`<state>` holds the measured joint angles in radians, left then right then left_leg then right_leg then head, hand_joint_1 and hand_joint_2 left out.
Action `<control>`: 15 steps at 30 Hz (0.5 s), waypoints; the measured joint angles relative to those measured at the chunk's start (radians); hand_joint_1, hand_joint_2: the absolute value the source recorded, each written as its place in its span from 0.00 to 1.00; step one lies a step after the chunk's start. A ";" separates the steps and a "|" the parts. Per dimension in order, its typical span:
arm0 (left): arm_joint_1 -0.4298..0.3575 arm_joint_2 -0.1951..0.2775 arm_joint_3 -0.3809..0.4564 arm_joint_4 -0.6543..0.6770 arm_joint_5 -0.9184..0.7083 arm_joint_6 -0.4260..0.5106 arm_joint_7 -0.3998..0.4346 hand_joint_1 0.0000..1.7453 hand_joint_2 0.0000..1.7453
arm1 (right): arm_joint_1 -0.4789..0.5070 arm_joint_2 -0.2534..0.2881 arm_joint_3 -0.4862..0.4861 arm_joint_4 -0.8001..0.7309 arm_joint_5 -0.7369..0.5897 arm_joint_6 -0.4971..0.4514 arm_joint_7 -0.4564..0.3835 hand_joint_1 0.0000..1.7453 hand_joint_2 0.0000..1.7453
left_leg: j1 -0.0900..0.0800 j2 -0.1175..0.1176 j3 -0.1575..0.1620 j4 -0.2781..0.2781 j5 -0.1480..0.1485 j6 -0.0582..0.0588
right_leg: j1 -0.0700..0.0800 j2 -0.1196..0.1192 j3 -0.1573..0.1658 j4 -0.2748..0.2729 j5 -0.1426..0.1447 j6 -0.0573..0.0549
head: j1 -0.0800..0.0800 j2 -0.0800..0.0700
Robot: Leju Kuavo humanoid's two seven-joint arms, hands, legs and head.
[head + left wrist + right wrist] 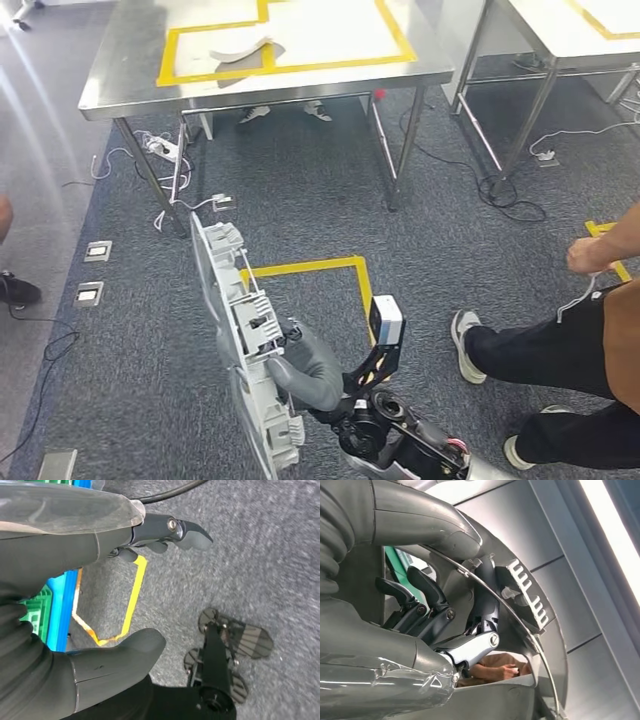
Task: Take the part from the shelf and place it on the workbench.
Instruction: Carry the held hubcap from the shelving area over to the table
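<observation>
The right hand (309, 370) grips the grey part (241, 345) and holds it up on its edge above the carpet, well short of the worktop (136, 85). The left hand (94, 605) hangs down, fingers apart, holding nothing.

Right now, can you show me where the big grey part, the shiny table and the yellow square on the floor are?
grey part (240, 340), head view, on its ribbed middle.
workbench (249, 88), head view, on its bare steel front edge.
yellow floor tape (309, 267), head view, on the square's far side.
</observation>
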<state>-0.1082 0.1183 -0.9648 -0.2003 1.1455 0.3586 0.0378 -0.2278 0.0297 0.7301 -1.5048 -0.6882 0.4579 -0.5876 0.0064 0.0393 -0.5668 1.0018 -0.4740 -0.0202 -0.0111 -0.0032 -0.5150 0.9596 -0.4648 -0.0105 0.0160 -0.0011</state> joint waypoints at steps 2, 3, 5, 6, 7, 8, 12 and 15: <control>0.001 -0.001 0.000 0.000 0.002 0.000 0.000 0.00 1.00 | 0.000 0.000 0.000 0.000 0.002 0.001 0.000 1.00 1.00 | 0.004 -0.025 -0.067 0.128 -0.057 -0.010 | -0.002 0.002 0.002 -0.002 -0.001 -0.005 | -0.013 0.000; 0.003 -0.001 0.000 0.000 0.003 0.000 0.000 0.00 1.00 | 0.000 0.000 0.001 0.000 0.003 0.001 -0.001 1.00 1.00 | 0.005 -0.029 -0.107 0.198 -0.079 -0.014 | -0.002 0.004 0.003 -0.002 -0.003 -0.007 | -0.019 0.000; 0.007 -0.001 0.000 0.000 0.005 0.000 0.000 0.00 1.00 | 0.000 0.000 0.002 0.000 0.004 0.003 -0.002 1.00 1.00 | 0.008 -0.030 -0.149 0.250 -0.071 -0.017 | -0.003 0.013 0.007 -0.002 -0.007 -0.008 | -0.024 0.000; 0.008 0.000 0.000 0.000 0.006 0.000 0.000 0.00 1.00 | 0.001 0.000 0.002 0.000 0.004 0.004 -0.002 1.00 1.00 | 0.010 -0.030 -0.139 0.214 -0.039 -0.017 | -0.004 0.018 0.011 -0.002 -0.010 -0.007 | -0.025 0.000; 0.009 0.000 0.000 0.000 0.007 0.000 0.000 0.00 1.00 | 0.001 0.000 0.002 0.000 0.004 0.004 -0.003 1.00 1.00 | 0.012 -0.031 -0.112 0.146 0.004 -0.016 | -0.006 0.023 0.017 -0.002 -0.014 -0.004 | -0.027 0.000; 0.009 0.001 0.000 0.000 0.007 0.000 0.000 0.00 1.00 | 0.001 0.000 0.002 0.000 0.004 0.006 -0.004 1.00 1.00 | 0.012 -0.032 -0.079 0.072 0.039 -0.015 | -0.006 0.027 0.021 -0.002 -0.020 0.000 | -0.029 0.000; 0.006 0.000 0.000 0.000 0.008 0.001 0.000 0.00 1.00 | 0.000 0.000 0.003 0.000 0.005 0.013 -0.007 1.00 1.00 | 0.008 -0.039 -0.027 -0.043 0.058 0.006 | -0.002 0.037 0.032 -0.002 -0.031 0.022 | -0.033 0.000; 0.007 -0.002 0.000 0.000 0.010 0.001 -0.001 0.00 1.00 | -0.001 0.000 0.003 0.000 0.006 0.014 -0.008 1.00 1.00 | 0.009 -0.035 -0.006 -0.047 0.047 0.030 | -0.004 0.026 0.019 0.045 -0.056 0.035 | -0.022 0.000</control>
<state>-0.1016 0.1165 -0.9648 -0.2003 1.1552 0.3597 0.0370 -0.2286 0.0298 0.7335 -1.5053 -0.6822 0.4720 -0.5953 0.0157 0.0040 -0.5732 0.9544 -0.4274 0.0095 -0.0150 0.0223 -0.4964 1.0045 -0.5210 0.0243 -0.0061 -0.0011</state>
